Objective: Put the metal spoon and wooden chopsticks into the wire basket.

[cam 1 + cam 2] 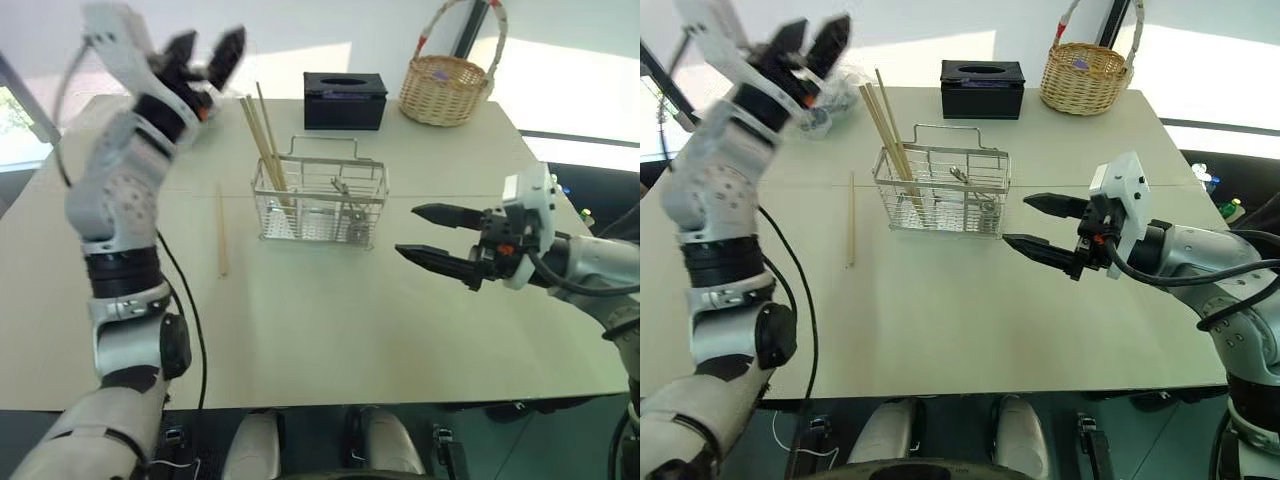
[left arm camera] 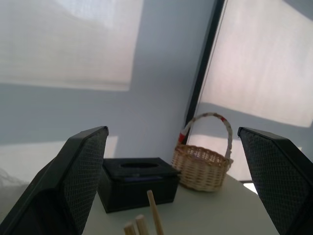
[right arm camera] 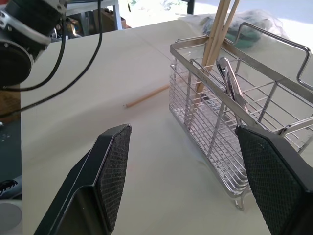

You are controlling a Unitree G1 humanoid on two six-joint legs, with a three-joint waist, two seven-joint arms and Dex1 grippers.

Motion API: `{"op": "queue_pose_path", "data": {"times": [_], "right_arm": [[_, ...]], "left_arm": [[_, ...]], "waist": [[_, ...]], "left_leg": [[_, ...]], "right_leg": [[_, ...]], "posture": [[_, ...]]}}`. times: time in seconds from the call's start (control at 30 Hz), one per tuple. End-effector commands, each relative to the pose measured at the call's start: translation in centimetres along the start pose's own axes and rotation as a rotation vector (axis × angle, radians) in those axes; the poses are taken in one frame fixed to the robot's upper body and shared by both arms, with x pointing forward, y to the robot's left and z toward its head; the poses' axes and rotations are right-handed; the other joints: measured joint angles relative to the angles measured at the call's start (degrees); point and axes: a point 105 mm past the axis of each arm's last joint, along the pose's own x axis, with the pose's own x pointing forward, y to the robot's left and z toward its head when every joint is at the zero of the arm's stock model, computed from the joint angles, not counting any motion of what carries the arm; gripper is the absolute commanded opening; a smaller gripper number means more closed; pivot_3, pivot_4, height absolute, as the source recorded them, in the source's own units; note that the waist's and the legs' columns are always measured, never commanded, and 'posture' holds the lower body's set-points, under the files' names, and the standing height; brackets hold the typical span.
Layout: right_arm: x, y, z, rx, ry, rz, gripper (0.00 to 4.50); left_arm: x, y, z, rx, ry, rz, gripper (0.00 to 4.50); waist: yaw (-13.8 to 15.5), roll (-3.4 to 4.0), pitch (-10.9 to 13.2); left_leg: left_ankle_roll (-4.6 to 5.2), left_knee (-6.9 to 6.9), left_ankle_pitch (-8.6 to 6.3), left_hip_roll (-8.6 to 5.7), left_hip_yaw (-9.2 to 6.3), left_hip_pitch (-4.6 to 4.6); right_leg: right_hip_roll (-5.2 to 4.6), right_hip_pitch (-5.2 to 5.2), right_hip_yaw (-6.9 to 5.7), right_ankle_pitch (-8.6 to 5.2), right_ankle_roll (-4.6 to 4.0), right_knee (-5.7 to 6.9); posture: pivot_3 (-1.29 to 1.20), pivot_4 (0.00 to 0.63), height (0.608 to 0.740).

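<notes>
On the beige table [image 1: 400, 330] stands the wire basket [image 1: 320, 205], holding three wooden chopsticks [image 1: 265, 145] and the metal spoon [image 1: 345, 195]. One chopstick [image 1: 222, 230] lies beside it. Left gripper [image 1: 205, 50] and right gripper [image 1: 430, 235] are both spread, empty.

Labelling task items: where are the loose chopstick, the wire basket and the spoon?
loose chopstick [image 1: 222, 232], left eye view, mid-shaft.
wire basket [image 1: 320, 238], left eye view, front lower rim.
spoon [image 3: 230, 81], right wrist view, handle.

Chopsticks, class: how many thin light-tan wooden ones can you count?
4: three stand leaning in the silver wire-grid basket's left end, and one lies flat on the table left of it. The bunched ones may hide another.
</notes>
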Motion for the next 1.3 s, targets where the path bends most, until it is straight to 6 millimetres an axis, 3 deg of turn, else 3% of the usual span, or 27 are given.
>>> {"op": "queue_pose_path", "data": {"times": [0.03, 0.1, 0.2, 0.4, 0.6, 0.87, 1.13, 1.23, 1.3], "right_arm": [[0.1, 0.0, 0.6, -0.038, -0.029, 0.000, 3.54], [0.2, 0.0, 0.5, -0.039, -0.029, 0.003, 3.54], [0.3, 0.1, 0.4, -0.040, -0.032, 0.007, 3.54], [0.5, 0.2, 0.4, -0.041, -0.034, 0.011, 3.54], [0.4, 0.7, 0.1, -0.034, -0.025, 0.023, 3.54], [-0.5, 1.7, -0.4, -0.029, 0.010, 0.057, 3.54], [-0.5, 1.6, -0.3, -0.034, 0.000, 0.043, 3.54], [-0.5, 1.8, -0.5, -0.031, 0.004, 0.049, 3.54], [-0.4, 1.9, -0.5, -0.032, 0.005, 0.051, 3.54]], "left_arm": [[-0.5, 5.7, 1.5, 0.039, 0.052, 0.247, 4.49], [-0.5, 7.4, 0.1, 0.080, 0.144, 0.339, 4.49], [-1.4, 9.6, -4.6, 0.081, 0.407, 0.484, 4.49], [-2.6, 8.5, -12.5, 0.135, 0.769, 0.495, 4.49], [-3.7, 7.6, -17.3, 0.084, 0.909, 0.501, 4.49], [-5.4, 8.1, -20.4, 0.035, 0.993, 0.579, 4.49], [-5.6, 6.8, -22.4, 0.007, 1.048, 0.511, 4.49], [-5.6, 6.7, -22.4, 0.009, 1.050, 0.502, 3.62], [-5.4, 6.7, -22.3, 0.016, 1.048, 0.499, 2.64]], "waist": [[-0.1, 0.04, 0.0], [-0.1, 0.16, -0.1], [0.9, 0.05, -0.1], [1.6, -0.09, 0.0], [1.2, -0.08, 0.0], [1.4, -0.09, 0.0], [1.6, -0.07, 0.0], [1.6, -0.07, 0.0], [1.5, -0.07, 0.0]], "left_leg": [[0.00, 0.00, 0.00, -0.01, 0.00, 0.03], [0.00, -0.05, 0.00, 0.00, 0.02, 0.10], [0.00, 0.01, 0.00, -0.02, -0.06, 0.07], [-0.01, 0.02, 0.00, -0.07, -0.05, -0.11], [-0.01, -0.12, 0.00, -0.03, 0.02, -0.04], [-0.01, -0.04, 0.00, -0.03, 0.06, -0.04], [-0.01, -0.04, 0.00, -0.03, 0.06, 0.00], [-0.01, -0.03, 0.00, -0.04, 0.06, 0.00], [-0.01, -0.04, 0.00, -0.05, 0.06, 0.00]], "right_leg": [[0.00, 0.01, 0.00, 0.00, 0.00, 0.02], [0.01, 0.03, 0.00, -0.01, 0.01, 0.01], [0.01, 0.09, -0.02, -0.01, 0.01, 0.04], [0.00, 0.01, -0.01, 0.00, 0.01, -0.02], [0.01, -0.12, -0.01, 0.00, 0.01, 0.01], [-0.03, -0.07, -0.01, 0.00, 0.02, -0.03], [-0.04, -0.05, -0.02, 0.00, 0.02, 0.00], [-0.05, -0.02, -0.01, 0.00, 0.02, -0.01], [-0.05, -0.02, -0.01, 0.00, 0.02, -0.01]], "posture": [[0.00, 0.150, 0.712], [0.00, 0.150, 0.712], [0.00, 0.150, 0.712], [0.00, 0.150, 0.712], [0.00, 0.150, 0.712], [0.00, 0.150, 0.712], [0.00, 0.150, 0.712], [0.00, 0.150, 0.712], [0.00, 0.150, 0.712]]}}
